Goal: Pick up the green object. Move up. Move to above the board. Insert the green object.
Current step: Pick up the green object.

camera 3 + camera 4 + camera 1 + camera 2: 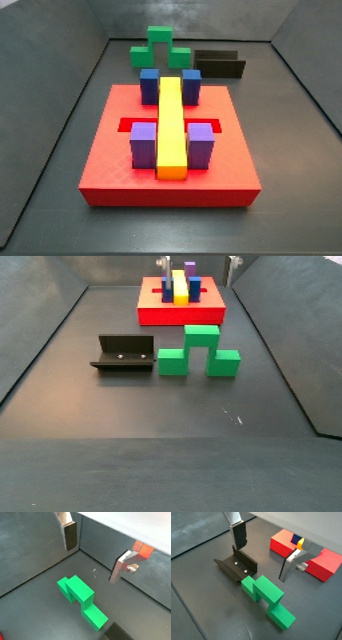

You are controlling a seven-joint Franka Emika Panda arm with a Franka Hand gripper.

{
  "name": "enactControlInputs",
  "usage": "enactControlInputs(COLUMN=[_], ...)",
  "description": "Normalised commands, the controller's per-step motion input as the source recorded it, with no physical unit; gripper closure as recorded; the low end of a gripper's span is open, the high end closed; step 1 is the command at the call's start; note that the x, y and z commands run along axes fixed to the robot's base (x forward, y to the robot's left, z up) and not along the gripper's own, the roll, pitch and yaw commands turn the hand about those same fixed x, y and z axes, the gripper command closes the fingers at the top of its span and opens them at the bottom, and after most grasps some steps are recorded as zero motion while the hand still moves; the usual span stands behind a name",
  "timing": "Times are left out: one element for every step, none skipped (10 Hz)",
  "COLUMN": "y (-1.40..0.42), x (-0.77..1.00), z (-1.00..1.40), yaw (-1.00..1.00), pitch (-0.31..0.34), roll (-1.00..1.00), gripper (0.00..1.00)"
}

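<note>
The bright green bridge-shaped plastic piece (pixel 266 596) is left free on the dark bench (pixel 160 446), below the gripper (pixel 264 553), whose fingers (pixel 240 534) are held apart, empty, likely for descent. The flat red slotted board (pixel 120 170) is seen beyond.

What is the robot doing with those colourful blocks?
The robot arm's tool hangs open above the dark floor and holds nothing. The green object lies on the floor beside the fixture, and nothing is touching it. Farther off sits the board, a red slab carrying blue blocks, purple blocks and a long yellow bar. So the green object has not been picked up yet, and it is not in the board.
</note>
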Motion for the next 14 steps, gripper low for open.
enactControlInputs(y=[-0.17, -0.14, -0.22, -0.3, -0.31, -0.22, -0.09, -0.03, -0.01, -0.08, 0.0, 0.0, 0.0, -0.01], x=[0.0, 0.0, -0.03, -0.09, -0.23, -0.29, -0.23, -0.11, -0.01, -0.03, 0.03, 0.22, 0.49, 0.35], z=[-0.25, -0.23, -0.26, -0.27, -0.23, -0.1, -0.04, -0.04, -0.09, -0.21, -0.23, -0.09, 0.0, 0.0], yaw=[0.03, 0.02, 0.02, 0.0, 0.02, 0.0, 0.0, 0.0, 0.04, 0.1, 0.12, 0.1, 0.01, 0.0], pitch=[-0.056, -0.059, -0.077, -0.089, -0.156, -0.187, -0.149, -0.11, -0.054, -0.019, 0.0, 0.003, 0.144, 0.109], roll=[0.05, 0.05, 0.1, 0.15, 0.17, 0.16, 0.11, 0.13, 0.15, 0.09, 0.06, 0.14, 0.21, 0.2], gripper=[0.0, 0.0, 0.0, 0.0, 0.0, 0.0, 0.0, 0.0, 0.0, 0.0, 0.0, 0.0, 0.0, 0.0])
